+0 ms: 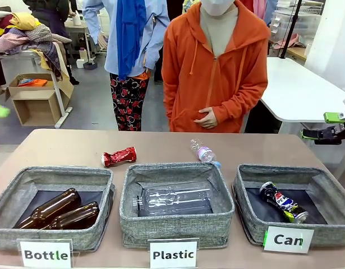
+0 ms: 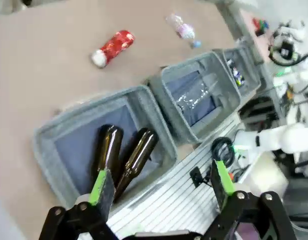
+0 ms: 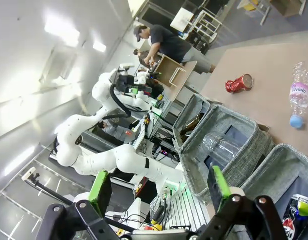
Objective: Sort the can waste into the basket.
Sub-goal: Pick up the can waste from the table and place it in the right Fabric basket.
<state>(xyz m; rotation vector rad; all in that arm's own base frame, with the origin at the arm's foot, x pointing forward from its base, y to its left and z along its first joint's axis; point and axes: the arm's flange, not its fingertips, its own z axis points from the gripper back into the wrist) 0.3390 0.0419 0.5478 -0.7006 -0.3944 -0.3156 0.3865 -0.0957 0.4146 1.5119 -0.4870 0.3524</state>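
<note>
Now both pincers stand wide and hold nothing. The left gripper (image 2: 161, 175) hangs high up, off to the left of the "Bottle" bin (image 2: 45, 150), where two brown glass bottles (image 2: 107, 147) lie side by side. The right gripper (image 1: 321, 126) hovers off the right end of the table, beyond the far corner of the basket (image 1: 284, 168) labelled "Can". The dented black Pepsi can (image 1: 283, 202) lies slanted on the dark base of this basket; in the left wrist view it is too small to tell how it lies. The crushed red can (image 1: 119, 156) lies on the bare tabletop (image 1: 161, 143), just behind the "Bottle" and "Plastic" bins, well apart from the basket. A small clear plastic bottle (image 1: 203, 152) lies on the table behind the "Plastic" bin (image 1: 175, 227), which holds a big clear bottle (image 1: 175, 199)
</note>
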